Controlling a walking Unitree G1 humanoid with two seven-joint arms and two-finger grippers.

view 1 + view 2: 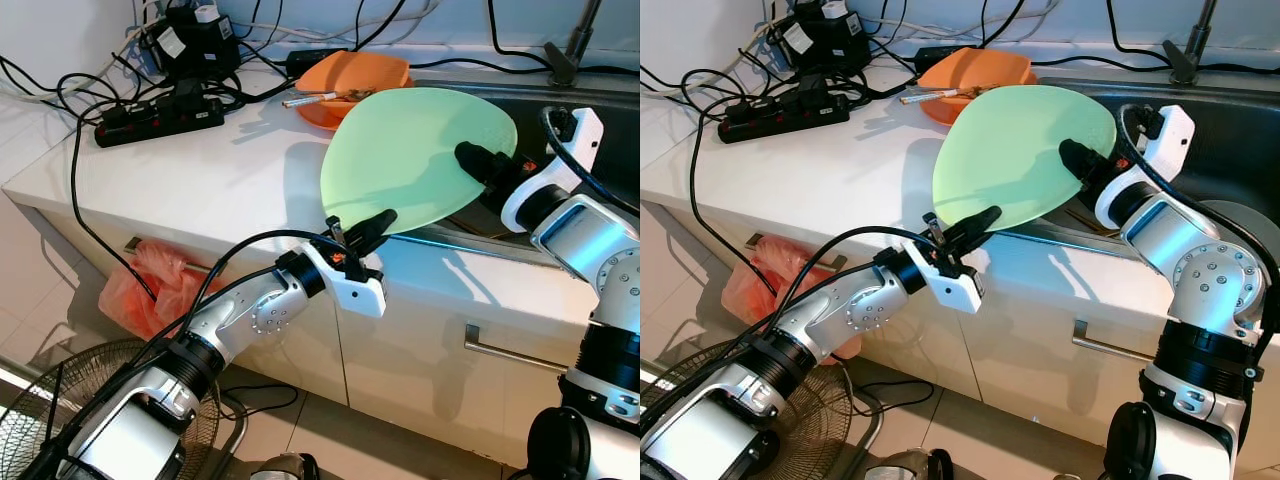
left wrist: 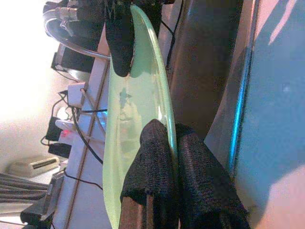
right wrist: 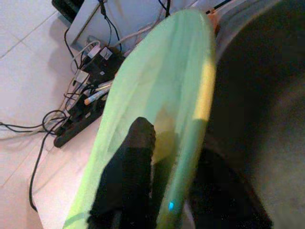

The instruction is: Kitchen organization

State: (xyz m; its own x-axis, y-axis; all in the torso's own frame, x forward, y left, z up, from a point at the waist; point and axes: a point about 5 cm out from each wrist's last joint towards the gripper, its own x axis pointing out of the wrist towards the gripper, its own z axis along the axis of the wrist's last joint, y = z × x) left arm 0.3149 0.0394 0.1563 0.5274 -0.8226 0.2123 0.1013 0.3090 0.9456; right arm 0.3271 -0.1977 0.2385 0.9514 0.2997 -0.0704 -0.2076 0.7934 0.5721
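Claws both clamp the green plate [image 1: 415, 155]: left claw [image 1: 352, 238] on its near rim, right claw [image 1: 482, 160] on the right rim, above the counter's [image 1: 200, 170] sink-side edge. Looks like a mid-carry step; next move likely calls for one claw to let go before setting it down.

Bright daylight, crisp shadows, overexposed wrist views.

A pale green plate [image 1: 410, 155], round and glossy, is held tilted above the counter edge beside the sink.
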